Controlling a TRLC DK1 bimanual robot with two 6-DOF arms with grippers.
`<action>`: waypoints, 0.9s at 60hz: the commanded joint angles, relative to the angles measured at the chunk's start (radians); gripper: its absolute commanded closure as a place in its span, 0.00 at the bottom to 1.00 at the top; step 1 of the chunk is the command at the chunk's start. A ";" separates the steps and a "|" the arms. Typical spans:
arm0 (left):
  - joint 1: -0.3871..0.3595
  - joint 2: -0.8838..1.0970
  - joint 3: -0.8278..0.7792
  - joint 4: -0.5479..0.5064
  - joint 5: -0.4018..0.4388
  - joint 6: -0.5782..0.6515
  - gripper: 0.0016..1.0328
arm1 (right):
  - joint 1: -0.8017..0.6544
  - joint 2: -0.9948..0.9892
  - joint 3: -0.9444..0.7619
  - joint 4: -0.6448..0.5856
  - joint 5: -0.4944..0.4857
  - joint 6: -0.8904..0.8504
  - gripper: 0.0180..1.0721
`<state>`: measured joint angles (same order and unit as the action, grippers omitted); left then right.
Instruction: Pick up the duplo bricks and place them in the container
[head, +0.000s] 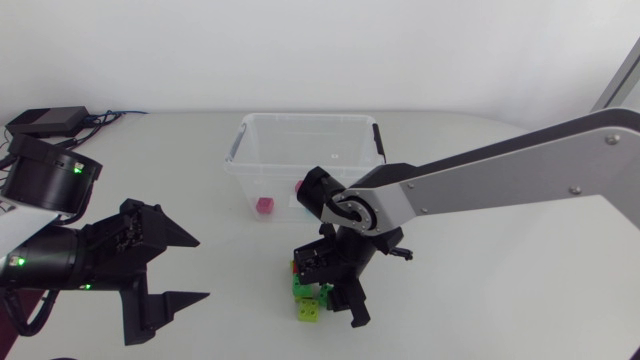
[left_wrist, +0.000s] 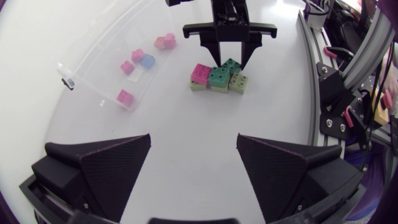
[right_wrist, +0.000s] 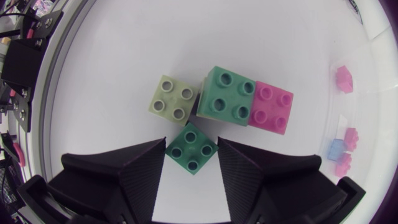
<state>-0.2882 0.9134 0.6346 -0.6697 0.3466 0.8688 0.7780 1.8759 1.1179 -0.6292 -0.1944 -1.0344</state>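
The dark green brick (right_wrist: 191, 150) is straddled, not gripped, by the open right end effector (right_wrist: 191, 142), corners turned toward its fingers (right_wrist: 134, 171); in the head view the container (head: 310, 118) is found at 12 o'clock.

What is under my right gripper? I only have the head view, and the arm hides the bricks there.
Observer: A dark green brick sits on the table between the right gripper's open fingers.
Operator: Anything crowding it?
Observer: Yes. A pale green brick, a teal brick and a pink brick cluster just to the left of it.
Operator: Is everything in the container pink?
Observer: No. A light blue brick lies in the container among the pink ones.
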 joint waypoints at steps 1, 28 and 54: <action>-0.008 0.015 -0.024 0.015 0.003 0.019 0.07 | -0.008 0.000 -0.043 -0.023 -0.007 -0.030 0.77; -0.160 0.275 -0.024 0.272 0.003 -0.083 0.07 | -0.177 -0.347 -0.030 -0.112 -0.037 0.022 0.77; -0.174 0.346 -0.052 0.384 0.002 -0.111 0.07 | -0.329 -0.146 0.393 0.134 -0.102 0.316 0.77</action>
<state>-0.4660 1.2270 0.6018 -0.3027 0.3466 0.7780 0.4561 1.6402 1.4750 -0.5228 -0.2920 -0.7898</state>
